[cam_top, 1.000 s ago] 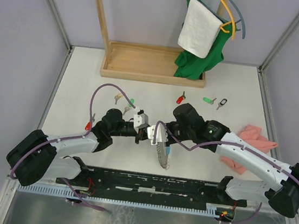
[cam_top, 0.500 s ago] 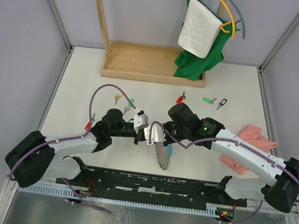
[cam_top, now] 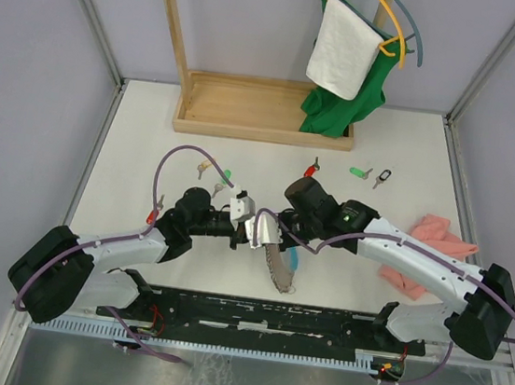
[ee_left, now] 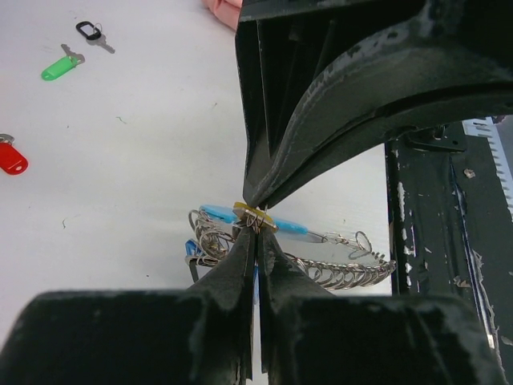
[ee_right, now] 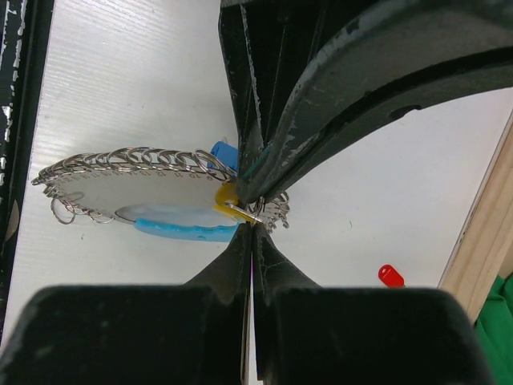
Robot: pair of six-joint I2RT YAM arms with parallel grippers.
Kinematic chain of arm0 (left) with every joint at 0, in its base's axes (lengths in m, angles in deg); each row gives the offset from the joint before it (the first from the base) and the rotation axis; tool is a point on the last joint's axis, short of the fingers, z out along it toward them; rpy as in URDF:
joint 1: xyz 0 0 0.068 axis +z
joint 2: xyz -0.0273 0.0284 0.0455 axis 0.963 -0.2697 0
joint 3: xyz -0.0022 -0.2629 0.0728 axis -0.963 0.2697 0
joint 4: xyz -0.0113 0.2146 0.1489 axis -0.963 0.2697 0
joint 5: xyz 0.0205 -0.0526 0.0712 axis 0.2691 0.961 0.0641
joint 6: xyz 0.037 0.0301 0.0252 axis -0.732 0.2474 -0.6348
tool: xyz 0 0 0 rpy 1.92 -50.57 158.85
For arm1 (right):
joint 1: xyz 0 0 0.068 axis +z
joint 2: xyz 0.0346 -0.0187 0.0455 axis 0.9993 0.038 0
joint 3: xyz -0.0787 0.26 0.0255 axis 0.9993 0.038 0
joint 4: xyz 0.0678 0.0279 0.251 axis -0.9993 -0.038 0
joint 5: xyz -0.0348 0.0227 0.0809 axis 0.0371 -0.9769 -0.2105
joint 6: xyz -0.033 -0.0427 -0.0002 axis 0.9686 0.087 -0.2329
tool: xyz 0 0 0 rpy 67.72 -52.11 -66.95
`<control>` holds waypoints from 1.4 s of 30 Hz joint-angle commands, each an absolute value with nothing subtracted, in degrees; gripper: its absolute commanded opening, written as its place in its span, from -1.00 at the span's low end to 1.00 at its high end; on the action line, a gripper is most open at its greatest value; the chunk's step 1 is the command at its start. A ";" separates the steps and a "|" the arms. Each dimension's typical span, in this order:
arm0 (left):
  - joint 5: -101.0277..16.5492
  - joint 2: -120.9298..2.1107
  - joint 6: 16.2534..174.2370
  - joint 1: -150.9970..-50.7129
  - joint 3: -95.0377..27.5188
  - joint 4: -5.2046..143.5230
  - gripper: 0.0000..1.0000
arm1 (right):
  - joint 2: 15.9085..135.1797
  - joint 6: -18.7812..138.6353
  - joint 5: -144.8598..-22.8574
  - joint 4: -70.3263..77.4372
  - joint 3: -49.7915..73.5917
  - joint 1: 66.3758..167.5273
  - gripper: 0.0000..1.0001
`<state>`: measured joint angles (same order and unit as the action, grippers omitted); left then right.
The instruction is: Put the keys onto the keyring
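The keyring [cam_top: 279, 263], part grey coil and part light-blue tube, hangs between my two grippers above the near middle of the table. My left gripper [cam_top: 255, 231] is shut, its tips pinching the keyring's wire loops [ee_left: 255, 223]. My right gripper [cam_top: 276, 230] is shut and meets it tip to tip, pinching a yellow-tagged key [ee_right: 227, 197] at the ring. The coil [ee_right: 136, 156] and blue tube [ee_right: 184, 228] show in the right wrist view. Loose keys lie on the table: red [cam_top: 312, 169], green [cam_top: 360, 173], black [cam_top: 383, 179], and three more [cam_top: 215, 170] at the left.
A wooden rack base [cam_top: 266, 109] stands at the back, with a white towel [cam_top: 344, 48] and green cloth [cam_top: 338, 109] hanging over it. A pink cloth [cam_top: 439, 241] lies at the right. The black rail [cam_top: 270, 318] runs along the near edge.
My right arm has lowered slightly. The hanging keyring has moved slightly with it. The left arm has barely moved.
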<state>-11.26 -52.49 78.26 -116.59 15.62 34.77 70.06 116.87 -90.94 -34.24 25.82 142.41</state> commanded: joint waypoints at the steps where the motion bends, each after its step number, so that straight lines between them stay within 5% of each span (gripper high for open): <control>1: -8.86 -50.80 78.83 -118.18 14.59 26.26 -0.95 | 71.87 114.47 -94.33 -29.77 22.80 142.37 -0.99; 8: -9.65 -49.62 78.62 -118.26 15.57 25.56 -0.95 | 74.37 112.47 -92.62 -29.72 22.62 142.47 -0.95; 15: -16.75 -47.74 79.16 -118.18 20.27 21.18 -0.95 | 64.33 106.81 -93.11 -23.48 29.26 139.82 -0.45; 25: -21.84 -47.94 83.57 -117.27 25.80 9.23 -0.95 | 52.85 91.85 -104.93 0.61 47.46 132.24 -0.13; 34: -21.98 -49.49 86.08 -116.94 27.51 3.03 -0.95 | 55.13 84.34 -108.85 18.46 55.10 129.20 0.00; 42: -20.11 -48.79 85.34 -116.80 27.87 2.47 -0.95 | 56.19 88.57 -117.96 17.11 53.77 127.67 -0.01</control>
<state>-20.96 -49.63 84.11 -117.16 28.02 9.13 55.67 86.97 -111.22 13.82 55.52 128.01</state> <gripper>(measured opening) 0.043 0.503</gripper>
